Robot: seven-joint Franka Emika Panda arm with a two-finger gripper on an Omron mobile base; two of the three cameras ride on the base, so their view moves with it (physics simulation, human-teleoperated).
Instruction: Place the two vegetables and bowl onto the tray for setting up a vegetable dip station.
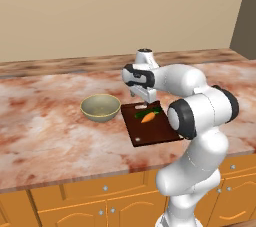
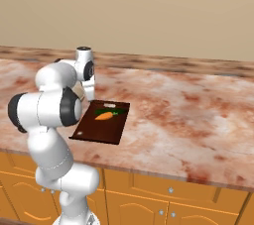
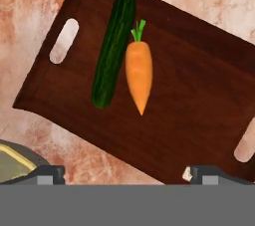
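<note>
Two vegetables (image 3: 124, 60) on tray (image 3: 199, 95), bowl (image 1: 100, 107) beside

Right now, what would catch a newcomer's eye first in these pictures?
The orange carrot lying beside the dark green cucumber on the reddish-brown tray. The open tool hangs over the tray. Left of the tray, the pale bowl sits on the marble counter, not yet on the tray.

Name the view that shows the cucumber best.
The hand view: the cucumber lies whole on the tray, beside the carrot. In the left base view it is a thin green sliver behind the carrot, partly hidden by it; in the right base view, also a thin green strip.
</note>
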